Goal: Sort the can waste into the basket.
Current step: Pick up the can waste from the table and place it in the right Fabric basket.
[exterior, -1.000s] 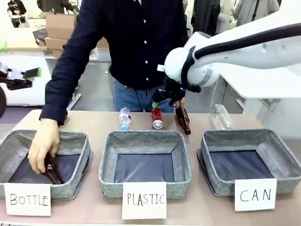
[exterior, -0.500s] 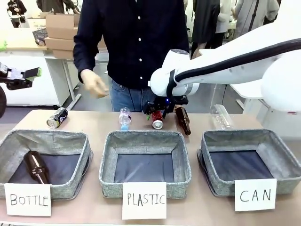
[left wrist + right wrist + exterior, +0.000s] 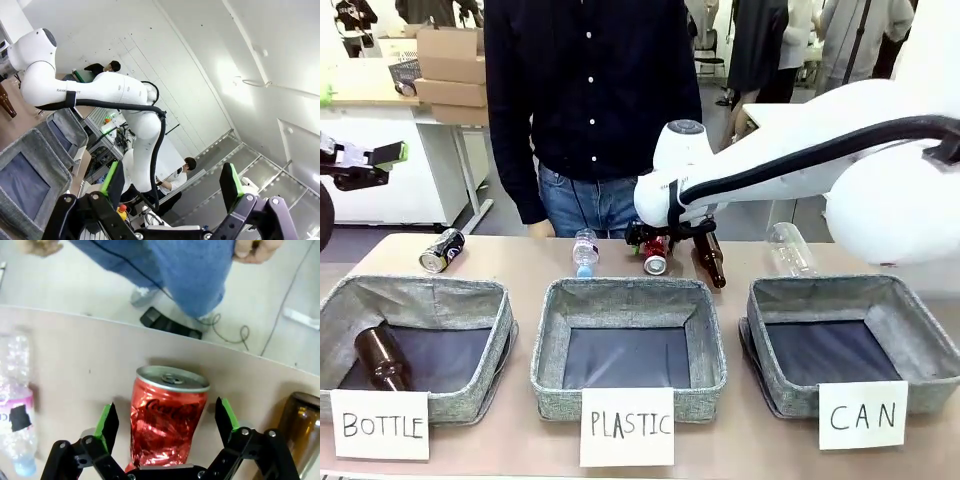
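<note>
**A:** Red dented can (image 3: 655, 255): where is it sitting?

**B:** It is lying at the far side of the table (image 3: 520, 258), apparently on its side, well apart from the CAN basket (image 3: 785, 395). That basket is waiting empty at the robot's right end. The right pincer (image 3: 166, 416) is straddling the can with jaws wide. A green pad is standing on either side of the crumpled body, and neither looks to be pressing yet.

**A:** Why across the body?

**B:** My reading: the can is lying low, so the pads are lining up on its sides, not its silver ends. The dents may be making that grip uneven.

**A:** The other can?

**B:** The black can (image 3: 442, 250) is lying far left, behind the BOTTLE basket (image 3: 470, 400). That makes two cans, neither yet in its basket.

**A:** Remaining count?

**B:**
- Three baskets, the PLASTIC basket (image 3: 550, 395) sitting in the middle.
- Two brown glass bottles: one (image 3: 382, 357) resting inside the BOTTLE basket, one (image 3: 710, 258) just beside the red can.
- Two clear plastic bottles: one (image 3: 584, 250) near the can's other side, one (image 3: 790, 250) behind the CAN basket.

The left pincer (image 3: 171, 177) is hanging wide with nothing between its pads. A person (image 3: 590, 100) is standing across the table.
</note>
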`<move>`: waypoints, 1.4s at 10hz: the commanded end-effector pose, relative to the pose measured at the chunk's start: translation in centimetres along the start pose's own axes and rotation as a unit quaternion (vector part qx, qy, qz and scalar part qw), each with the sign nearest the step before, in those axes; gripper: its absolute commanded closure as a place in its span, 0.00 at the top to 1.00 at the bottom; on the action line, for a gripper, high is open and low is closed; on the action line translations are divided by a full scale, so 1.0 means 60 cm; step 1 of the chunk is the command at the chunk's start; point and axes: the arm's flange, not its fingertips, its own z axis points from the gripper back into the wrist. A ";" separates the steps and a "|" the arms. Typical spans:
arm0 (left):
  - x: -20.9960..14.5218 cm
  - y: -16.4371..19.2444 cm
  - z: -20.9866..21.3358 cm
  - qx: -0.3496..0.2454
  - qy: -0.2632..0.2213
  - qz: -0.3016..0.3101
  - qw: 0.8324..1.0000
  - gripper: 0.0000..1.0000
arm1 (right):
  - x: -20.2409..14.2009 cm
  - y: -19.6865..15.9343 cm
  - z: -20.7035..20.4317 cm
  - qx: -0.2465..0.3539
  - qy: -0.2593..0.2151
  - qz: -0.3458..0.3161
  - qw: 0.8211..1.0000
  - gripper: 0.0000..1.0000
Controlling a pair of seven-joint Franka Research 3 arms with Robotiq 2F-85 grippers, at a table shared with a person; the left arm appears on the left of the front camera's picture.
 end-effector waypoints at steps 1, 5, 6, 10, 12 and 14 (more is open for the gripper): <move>-0.002 -0.004 -0.005 -0.011 -0.005 -0.012 1.000 1.00 | 0.014 0.004 -0.001 -0.016 -0.013 -0.014 1.000 1.00; -0.002 -0.004 -0.005 -0.011 -0.005 -0.012 1.000 1.00 | 0.012 0.003 0.001 -0.002 -0.005 -0.011 1.000 0.00; -0.002 -0.004 -0.005 -0.011 -0.005 -0.012 1.000 1.00 | 0.012 0.004 0.002 -0.003 -0.004 -0.009 1.000 0.00; -0.002 -0.004 -0.005 -0.011 -0.005 -0.012 1.000 1.00 | 0.009 -0.010 0.014 0.006 0.013 -0.012 1.000 0.00; -0.002 -0.004 -0.005 -0.011 -0.005 -0.012 1.000 1.00 | -0.060 -0.051 0.169 0.121 0.033 0.107 0.986 0.00; -0.002 -0.004 -0.005 -0.011 -0.005 -0.012 1.000 1.00 | -0.177 -0.153 0.360 0.146 0.017 0.169 0.975 0.00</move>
